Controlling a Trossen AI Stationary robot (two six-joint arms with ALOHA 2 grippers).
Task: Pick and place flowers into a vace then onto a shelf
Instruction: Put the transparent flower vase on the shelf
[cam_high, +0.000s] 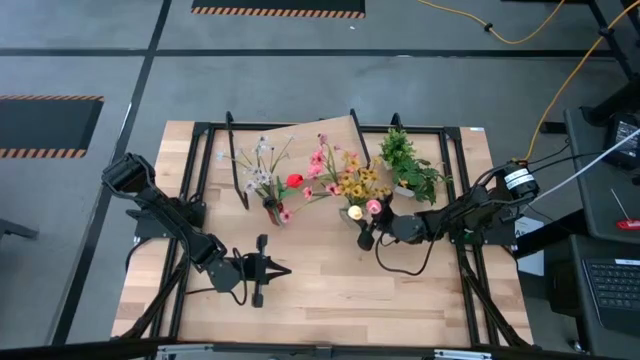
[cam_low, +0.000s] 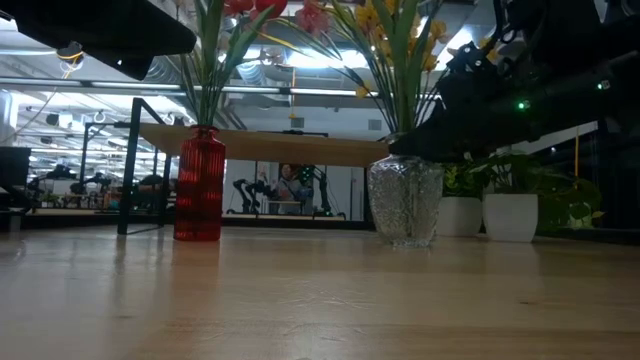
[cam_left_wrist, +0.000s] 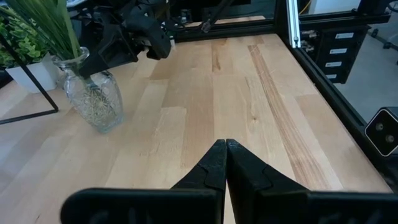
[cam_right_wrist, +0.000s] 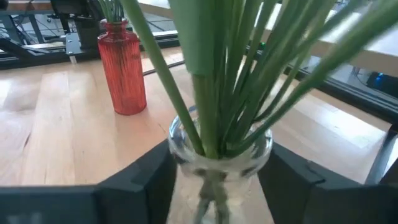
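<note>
The flowers (cam_right_wrist: 217, 74) already stand in the clear vase (cam_right_wrist: 219, 163), near the middle of the table (cam_high: 330, 290), just in front of the shelf (cam_high: 300, 135). The step in hand looks like the pick-up of that vase for the move onto the shelf. The right gripper (cam_right_wrist: 217, 171) has its fingers (cam_right_wrist: 149, 174) on either side of the vase neck, open and close to the glass; whether they touch it yet I cannot tell. Next, I judge, it must close firmly on the neck, lift straight so the stems stay upright, and clear the shelf's front edge before setting down.

The left gripper (cam_left_wrist: 225, 163) waits shut and empty over the table's front half, a little left of the middle.

The right wrist view alone shows the fingers bracketing the neck; from above, the blooms hide that. The low view shows the shelf board raised behind both vases, and the red vase (cam_low: 199, 185) standing to the clear vase's side. The high view shows the potted plant (cam_high: 408, 165) beside the right arm.
</note>
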